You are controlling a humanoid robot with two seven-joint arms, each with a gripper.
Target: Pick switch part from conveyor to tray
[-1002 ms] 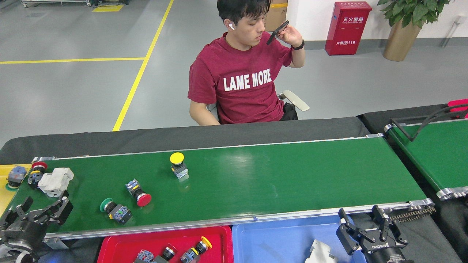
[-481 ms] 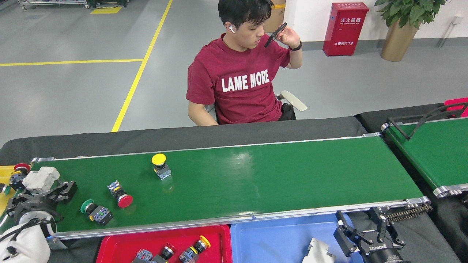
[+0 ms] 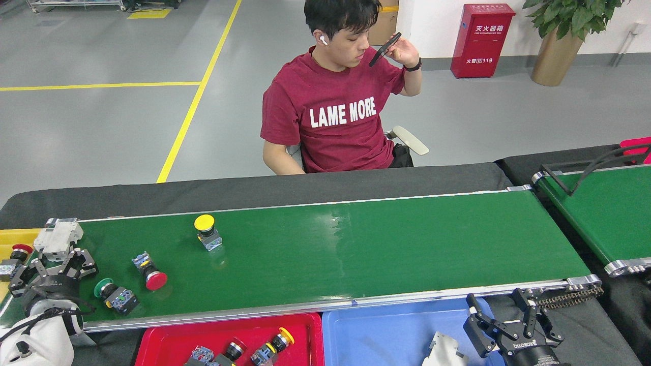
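Drifting toward the conveyor's [image 3: 356, 244] left end, the parts have slid on, so the white part [image 3: 57, 238] now sits at the far left corner at the fingers of the closing left gripper [image 3: 53, 262], while the right gripper [image 3: 508, 325] hangs spread by the blue tray [image 3: 376, 335], leaving little time.

The conveyor [image 3: 356, 249] is a glossy dark green belt edged with silver rails. On it sit a button with a yellow cap [image 3: 204, 222], one with a red cap [image 3: 155, 280], one with a green cap [image 3: 103, 287] and a blue-grey base, and a pale grey block [image 3: 57, 238]. The worktop [image 3: 254, 190] is covered in black cloth. Near the front lie a red tray [image 3: 168, 340] and a light blue tray [image 3: 386, 335]; a yellow tray [image 3: 15, 238] shows at left. The person's shirt [image 3: 335, 117] is dark red with white lettering. The floor [image 3: 101, 101] is grey with yellow lines.
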